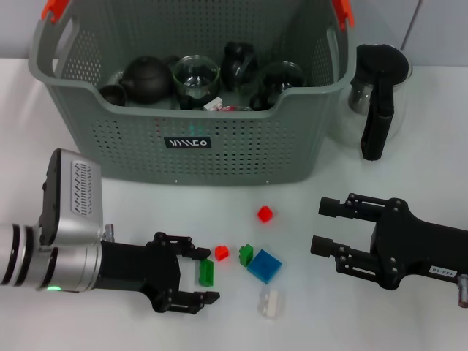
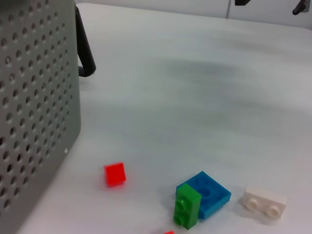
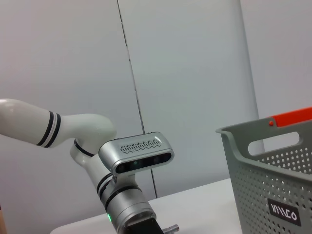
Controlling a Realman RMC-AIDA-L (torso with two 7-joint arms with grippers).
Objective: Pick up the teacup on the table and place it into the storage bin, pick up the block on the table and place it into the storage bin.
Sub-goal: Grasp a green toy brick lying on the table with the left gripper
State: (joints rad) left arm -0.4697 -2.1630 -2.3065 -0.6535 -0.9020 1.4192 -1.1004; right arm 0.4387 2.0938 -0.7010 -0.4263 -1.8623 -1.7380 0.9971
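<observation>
Left hand (image 1: 197, 281) spread around flat-lying green plastic block (image 1: 206, 272), near-left on white tabletop (image 1: 146, 212). Right hand (image 1: 327, 227) spread, near-right, open tabletop ahead. Grey perforated storage bin (image 1: 241, 146) stands far-centre.

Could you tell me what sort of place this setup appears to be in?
Probably a robotics lab: a plain white table against bare panelled walls, holding only staged props, a grey storage bin of teaware and scattered toy blocks.
</observation>
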